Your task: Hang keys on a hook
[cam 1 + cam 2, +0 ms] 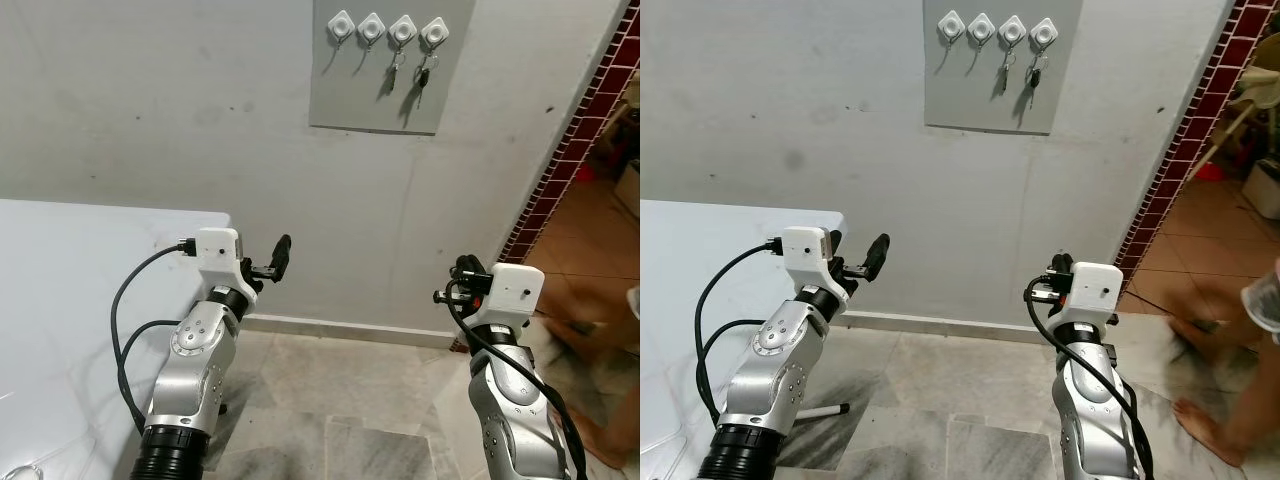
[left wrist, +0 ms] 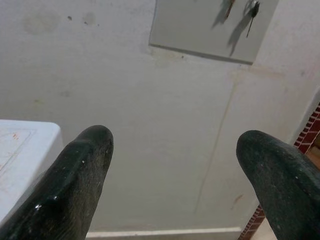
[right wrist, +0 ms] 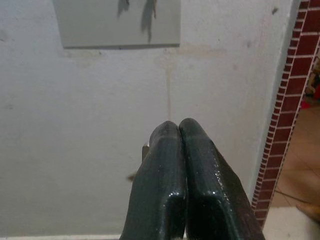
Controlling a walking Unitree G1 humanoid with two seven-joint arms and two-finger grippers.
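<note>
A grey panel (image 1: 375,95) on the wall carries a row of white hooks (image 1: 341,25). Two bunches of keys (image 1: 392,76) (image 1: 423,82) hang from the two right-hand hooks; the two left-hand hooks are bare. My left gripper (image 1: 273,260) is raised well below the panel, beside the table corner, and stands open (image 2: 175,145) with nothing between its fingers. My right gripper (image 1: 462,278) is held lower right of the panel, its fingers (image 3: 165,150) pressed shut. A small pale bit (image 3: 145,150) pokes out beside them; I cannot tell what it is.
A white table (image 1: 80,290) stands on my left against the wall. A red brick-tiled wall edge (image 1: 570,150) borders an opening on the right, where a person's bare leg and foot (image 1: 1225,430) are blurred. Tiled floor (image 1: 340,400) lies between my arms.
</note>
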